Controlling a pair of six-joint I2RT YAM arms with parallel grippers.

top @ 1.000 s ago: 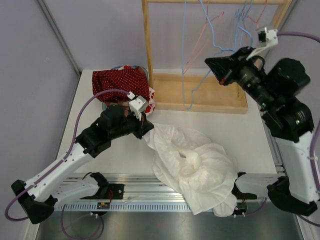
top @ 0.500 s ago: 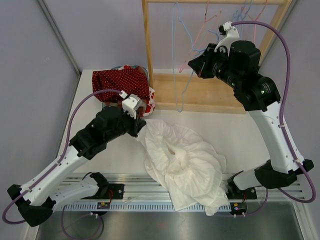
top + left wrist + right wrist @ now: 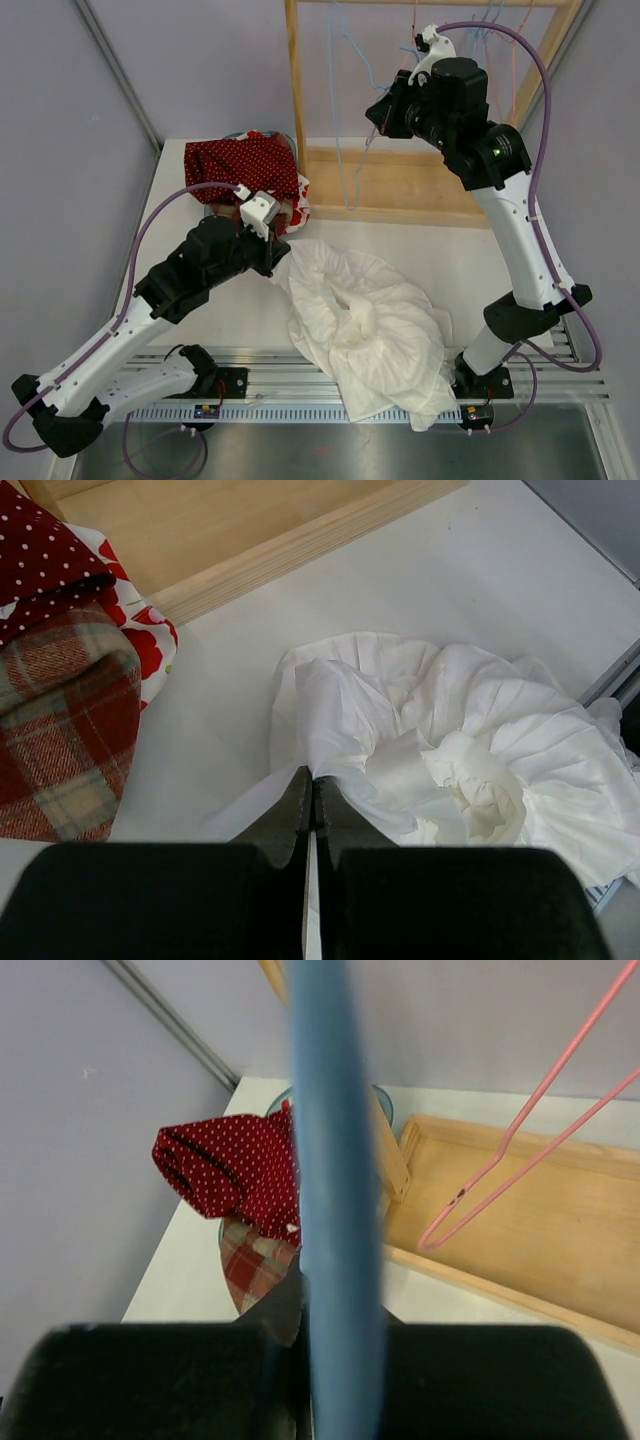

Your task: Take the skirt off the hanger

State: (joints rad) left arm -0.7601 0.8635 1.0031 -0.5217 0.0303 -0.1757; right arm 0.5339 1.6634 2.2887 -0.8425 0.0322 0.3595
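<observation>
The white skirt (image 3: 365, 320) lies crumpled on the table, and its near end drapes over the front rail. My left gripper (image 3: 283, 256) is shut on the skirt's upper left edge, with thin white cloth (image 3: 400, 770) pinched between the jaws of the left gripper (image 3: 313, 778). The blue hanger (image 3: 342, 150) hangs bare and blurred in front of the wooden rack, apart from the skirt. My right gripper (image 3: 380, 112) is up by the rack and shut on the blue hanger. In the right wrist view the blue hanger (image 3: 335, 1190) runs straight through the right gripper (image 3: 330, 1305).
A red polka-dot cloth (image 3: 243, 165) and a plaid cloth (image 3: 60, 730) lie piled at the back left. The wooden rack's base tray (image 3: 400, 188) stands behind the skirt. A pink hanger (image 3: 520, 1150) and other wire hangers dangle from the rack's top rail.
The right arm has swung down and to the left, carrying the blue hanger across the rack. The left gripper has dragged the skirt slightly to the left.
</observation>
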